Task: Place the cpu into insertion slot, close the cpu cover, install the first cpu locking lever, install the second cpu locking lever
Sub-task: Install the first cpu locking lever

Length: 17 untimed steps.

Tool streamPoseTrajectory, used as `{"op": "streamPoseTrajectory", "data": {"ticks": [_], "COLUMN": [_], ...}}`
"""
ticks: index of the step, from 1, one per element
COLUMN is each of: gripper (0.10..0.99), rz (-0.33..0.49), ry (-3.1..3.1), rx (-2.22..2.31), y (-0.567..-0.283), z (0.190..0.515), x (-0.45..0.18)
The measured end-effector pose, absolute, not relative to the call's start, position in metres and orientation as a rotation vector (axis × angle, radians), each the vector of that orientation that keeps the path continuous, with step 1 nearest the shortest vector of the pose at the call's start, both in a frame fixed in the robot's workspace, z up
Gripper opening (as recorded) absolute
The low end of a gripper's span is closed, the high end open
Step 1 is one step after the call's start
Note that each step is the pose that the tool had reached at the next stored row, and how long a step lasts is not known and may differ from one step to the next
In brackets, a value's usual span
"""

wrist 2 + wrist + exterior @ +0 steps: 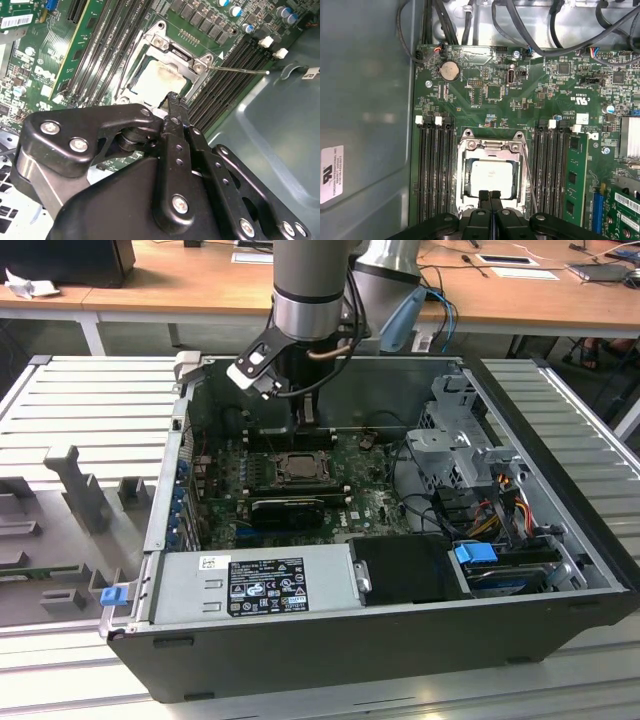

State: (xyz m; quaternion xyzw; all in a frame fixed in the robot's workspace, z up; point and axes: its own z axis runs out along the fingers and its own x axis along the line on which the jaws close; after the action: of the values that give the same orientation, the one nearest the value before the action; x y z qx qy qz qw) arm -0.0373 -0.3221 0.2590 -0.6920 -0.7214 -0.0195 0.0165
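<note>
Just over the cpu [491, 178] edge, the tool [490, 194] is pinched closed, gripping nothing.

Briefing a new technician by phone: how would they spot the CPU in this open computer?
Find the green motherboard inside the open dark computer case. Near its middle, between two banks of long black memory slots, sits a square silvery metal frame. The cpu is the pale silvery-beige square chip in that frame's window, plain and flat.
</note>
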Motion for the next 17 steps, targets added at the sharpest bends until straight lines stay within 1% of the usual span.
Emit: {"op": "streamPoseTrajectory", "data": {"ticks": [17], "gripper": [0.106], "rz": [-0.061], "ry": [-2.243], "rx": [-2.151], "y": [-0.322], "z": [0.292], "x": [-0.037]}}
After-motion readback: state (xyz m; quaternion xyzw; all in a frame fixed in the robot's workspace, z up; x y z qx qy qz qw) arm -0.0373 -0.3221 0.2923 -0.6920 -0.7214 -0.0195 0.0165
